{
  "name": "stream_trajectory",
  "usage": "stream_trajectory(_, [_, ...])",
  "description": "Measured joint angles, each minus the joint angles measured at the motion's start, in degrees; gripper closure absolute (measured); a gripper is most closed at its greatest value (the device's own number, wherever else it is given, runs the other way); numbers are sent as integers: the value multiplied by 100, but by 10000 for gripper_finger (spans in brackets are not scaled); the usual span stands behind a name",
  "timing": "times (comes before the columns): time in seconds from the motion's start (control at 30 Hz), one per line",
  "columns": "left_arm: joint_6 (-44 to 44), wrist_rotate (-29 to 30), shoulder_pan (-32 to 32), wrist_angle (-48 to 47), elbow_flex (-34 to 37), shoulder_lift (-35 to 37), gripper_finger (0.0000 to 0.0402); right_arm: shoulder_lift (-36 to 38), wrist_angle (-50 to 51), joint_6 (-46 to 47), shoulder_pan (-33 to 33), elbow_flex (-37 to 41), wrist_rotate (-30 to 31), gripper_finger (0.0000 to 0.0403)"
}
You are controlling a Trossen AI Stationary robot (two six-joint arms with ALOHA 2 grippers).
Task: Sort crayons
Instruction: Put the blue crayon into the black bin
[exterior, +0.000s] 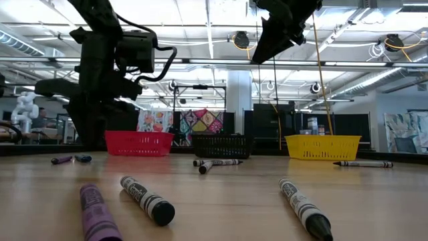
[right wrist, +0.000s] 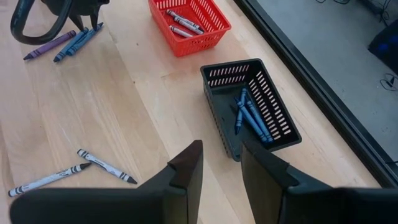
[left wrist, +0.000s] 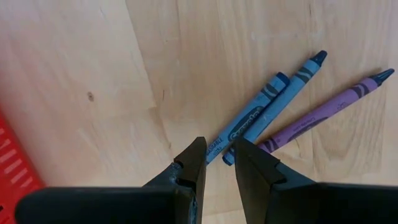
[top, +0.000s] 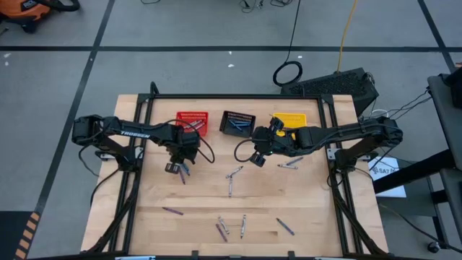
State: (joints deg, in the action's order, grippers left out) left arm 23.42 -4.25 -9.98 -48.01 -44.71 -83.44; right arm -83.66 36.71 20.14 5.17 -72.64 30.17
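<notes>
My left gripper (top: 175,167) hovers over crayons (top: 182,172) near the red basket (top: 193,121); my right gripper (top: 257,154) hangs below the black basket (top: 237,122).

Bright, even overhead ceiling light, soft shadows; nearest crayons (exterior: 146,200) in the low view look perhaps slightly blurred

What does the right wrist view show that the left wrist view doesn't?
Only the right wrist view: the black mesh basket holding blue crayons, grey crayons lying inside the red mesh basket, and two grey-wrapped crayons on the wooden table. Only the left wrist view: a close-up of the left gripper's jaws, slightly apart and empty, right above the crayons. Both share: the pair of blue crayons beside one purple crayon, and at least an edge of the red basket.
</notes>
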Motion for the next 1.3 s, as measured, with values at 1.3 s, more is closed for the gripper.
stream_trajectory(1.3, [1653,123,0,-35,2,-337,326,0,0,127,2,0,2,307])
